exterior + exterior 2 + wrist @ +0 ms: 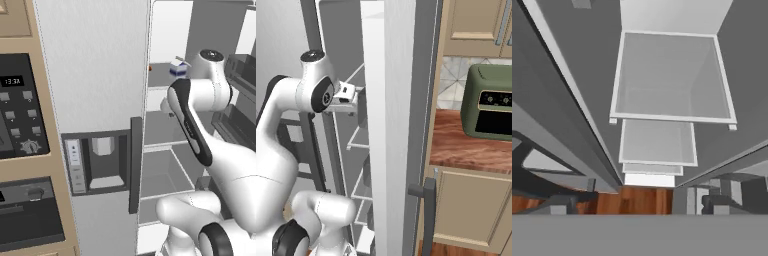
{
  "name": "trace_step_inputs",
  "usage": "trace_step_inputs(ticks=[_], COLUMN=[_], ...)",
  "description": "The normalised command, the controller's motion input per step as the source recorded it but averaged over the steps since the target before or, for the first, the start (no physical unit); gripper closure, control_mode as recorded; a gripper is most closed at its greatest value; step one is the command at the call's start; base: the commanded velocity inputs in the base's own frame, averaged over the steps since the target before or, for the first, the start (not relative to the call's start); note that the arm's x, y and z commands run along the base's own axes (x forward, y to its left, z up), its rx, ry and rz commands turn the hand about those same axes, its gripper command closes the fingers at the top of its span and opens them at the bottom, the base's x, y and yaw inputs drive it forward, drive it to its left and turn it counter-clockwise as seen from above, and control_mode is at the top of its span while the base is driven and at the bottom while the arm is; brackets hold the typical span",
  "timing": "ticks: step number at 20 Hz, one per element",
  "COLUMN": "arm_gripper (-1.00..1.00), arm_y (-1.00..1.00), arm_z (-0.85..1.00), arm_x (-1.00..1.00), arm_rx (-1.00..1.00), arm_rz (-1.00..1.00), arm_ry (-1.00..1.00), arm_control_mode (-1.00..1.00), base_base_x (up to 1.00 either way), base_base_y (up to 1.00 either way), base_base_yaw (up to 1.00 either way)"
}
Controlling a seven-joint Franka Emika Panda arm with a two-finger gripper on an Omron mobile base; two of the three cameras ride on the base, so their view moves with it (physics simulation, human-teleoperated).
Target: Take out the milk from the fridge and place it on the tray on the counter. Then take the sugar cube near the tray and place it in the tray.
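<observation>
Pale shelves inside the tall light-grey fridge point(95, 75) lie open; a small white gable-topped milk carton point(177, 68) stands upright; the hand's point(358, 102) grip cannot be told.

Evenly and softly lit throughout, with no visible lamp or single source; flat rendered shading, no glare or bright highlights; faint speckled grain on the fridge point(95, 65) door in the left base view; brightest on the white door edge in the right base view, dimmer and greyer inside the compartment; soft, weak shadows under the shelves point(672, 75) in the hand view; slightly soft, low-resolution edges everywhere, jagged along straight lines; no motion blur; strong perspective stretch toward the hand view's corners.
</observation>
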Motion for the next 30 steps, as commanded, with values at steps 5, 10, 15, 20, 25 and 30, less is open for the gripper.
trace_step_inputs(ticks=[5,10,15,20,25,30], arm_gripper=[-1.0,-1.0,-1.0,-1.0,-1.0,-1.0], arm_y=[-0.33,-0.25,-0.09,-0.17,-0.37,-0.39], arm_z=[0.52,0.61,0.52,0.34,0.03,0.04], arm_x=[-0.01,0.01,-0.01,0.0,0.0,0.07], arm_rx=[-0.02,-0.03,-0.11,-0.14,0.0,0.0], arm_rz=[0.0,0.0,0.0,0.0,0.03,0.09], arm_ry=[-0.14,-0.09,-0.13,-0.14,-0.01,-0.01], arm_control_mode=[-1.0,-1.0,-1.0,-1.0,-1.0,-1.0], base_base_x=[0.0,0.0,0.0,0.0,0.0,0.0], base_base_y=[0.0,0.0,0.0,0.0,0.0,0.0], base_base_yaw=[0.0,0.0,0.0,0.0,0.0,0.0])
